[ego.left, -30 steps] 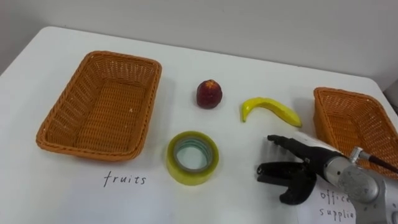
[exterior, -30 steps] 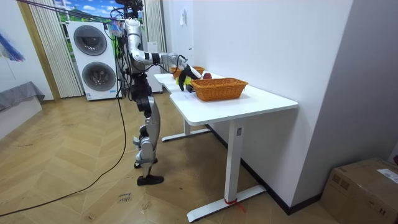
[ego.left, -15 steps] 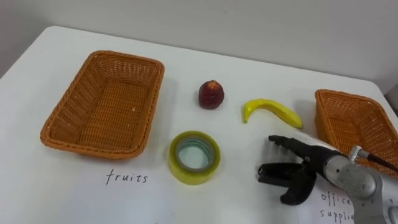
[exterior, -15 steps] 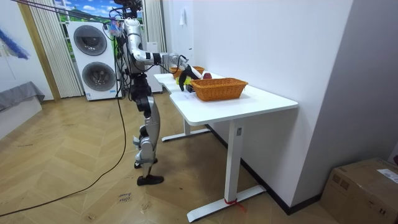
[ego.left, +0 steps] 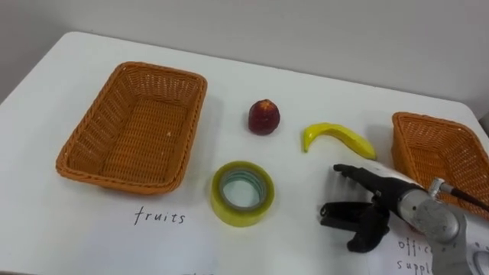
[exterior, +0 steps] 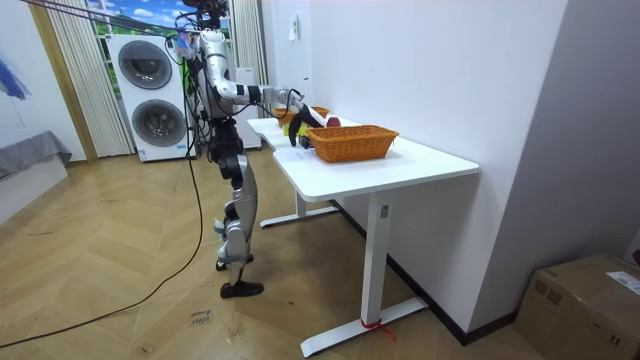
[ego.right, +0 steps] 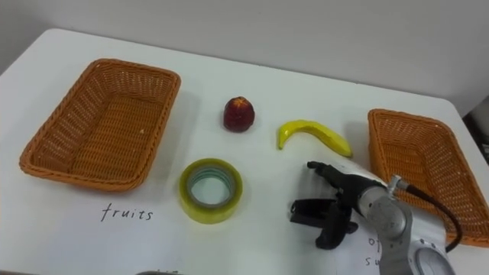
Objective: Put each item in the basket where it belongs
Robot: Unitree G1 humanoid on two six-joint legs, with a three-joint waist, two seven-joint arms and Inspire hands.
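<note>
We are just starting: fruits basket (ego.left: 130,130) and supplies basket (ego.left: 445,156) sitting empty; apple (ego.left: 263,118), banana (ego.left: 336,138), tape (ego.left: 242,192) waiting. Our right hand (ego.left: 380,202) is down at the table, released.

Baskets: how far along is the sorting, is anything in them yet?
Nothing is done yet: the fruit basket and the supplies basket both look empty. Nothing is in hand: the right robot hand is open and empty, near the banana. Left to do: apple and banana into the fruit basket, tape roll into the other.
</note>
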